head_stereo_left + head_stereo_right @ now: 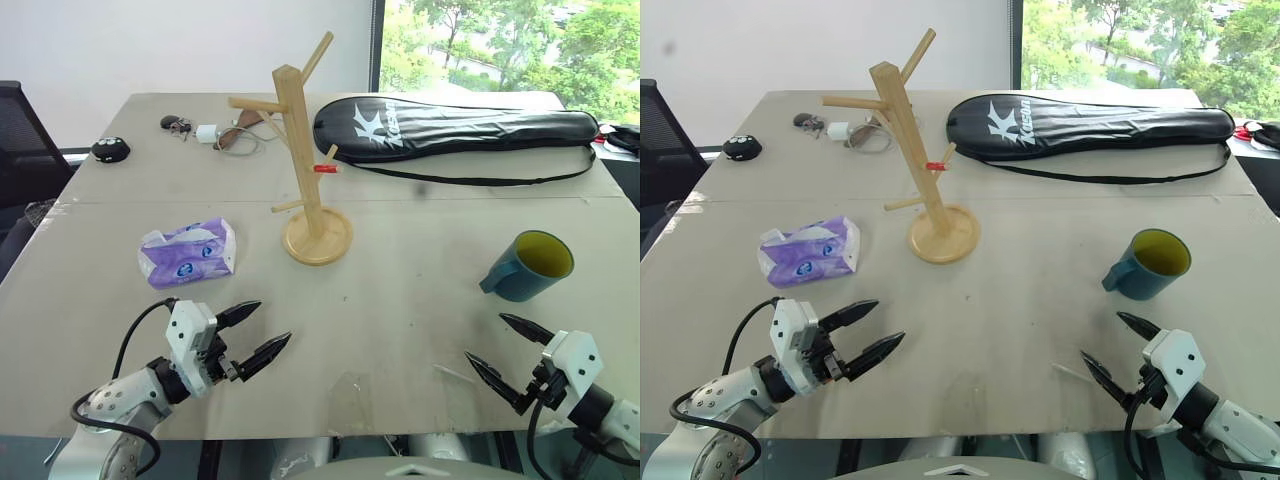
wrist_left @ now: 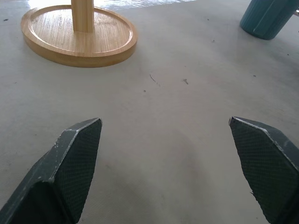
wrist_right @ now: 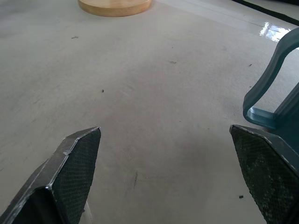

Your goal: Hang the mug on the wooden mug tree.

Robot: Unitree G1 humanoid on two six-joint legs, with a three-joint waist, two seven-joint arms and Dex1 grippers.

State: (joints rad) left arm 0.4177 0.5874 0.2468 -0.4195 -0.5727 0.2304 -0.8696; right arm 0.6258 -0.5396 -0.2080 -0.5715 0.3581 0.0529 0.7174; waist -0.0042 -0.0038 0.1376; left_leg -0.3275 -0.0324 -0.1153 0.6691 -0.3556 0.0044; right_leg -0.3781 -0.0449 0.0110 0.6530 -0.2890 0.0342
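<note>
The teal-blue ceramic mug (image 1: pixel 528 266) with its yellow-green inside stands upright on the grey worktop (image 1: pixel 400 310), at about three o'clock from the centre, its loop handle turned toward nine o'clock. It is untouched. The right gripper (image 1: pixel 510 354) hovers just short of it at about five o'clock, black fingers spread wide with nothing between them; in the right wrist view the handle sits near one fingertip.

Well apart from the mug, toward ten o'clock of it, stands the light wooden mug tree (image 1: pixel 308 150): round disc base, square upright post, angled pegs, one tipped red and pointing toward the mug's side. All pegs are bare.

The left gripper (image 1: pixel 254 329) hangs at about seven o'clock, also spread wide and empty, aimed toward the tree's base. Beyond it lies a purple tissue pack (image 1: pixel 188 252); a long black racket case (image 1: pixel 455 128) lies across the far edge at one o'clock.

The task looks barely begun: the approach to the mug is the step in hand. Next, the right gripper probably needs to advance and close on the mug's wall or rim, leaving the handle free to slip over a peg.
</note>
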